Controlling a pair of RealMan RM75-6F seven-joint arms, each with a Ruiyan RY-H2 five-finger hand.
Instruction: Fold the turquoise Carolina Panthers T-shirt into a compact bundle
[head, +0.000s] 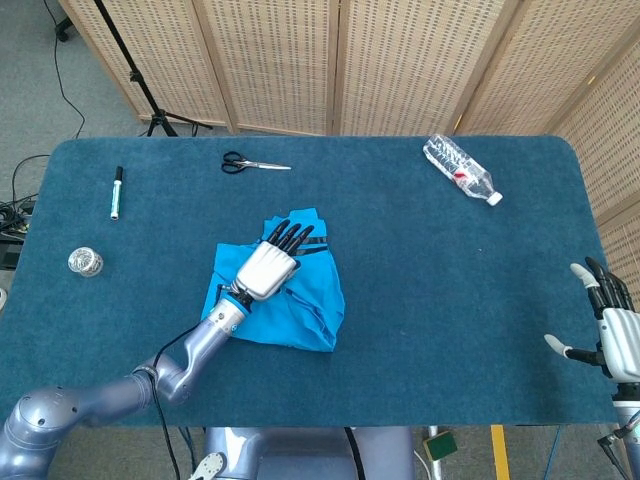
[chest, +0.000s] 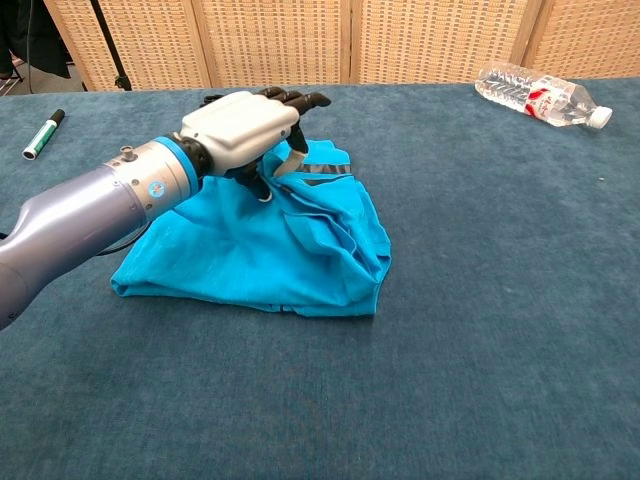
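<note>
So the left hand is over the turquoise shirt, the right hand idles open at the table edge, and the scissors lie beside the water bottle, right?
Not quite: the scissors lie far from the water bottle, nearer the marker, as the head view shows. The left hand is over the turquoise shirt, and the right hand idles open at the table edge.
</note>
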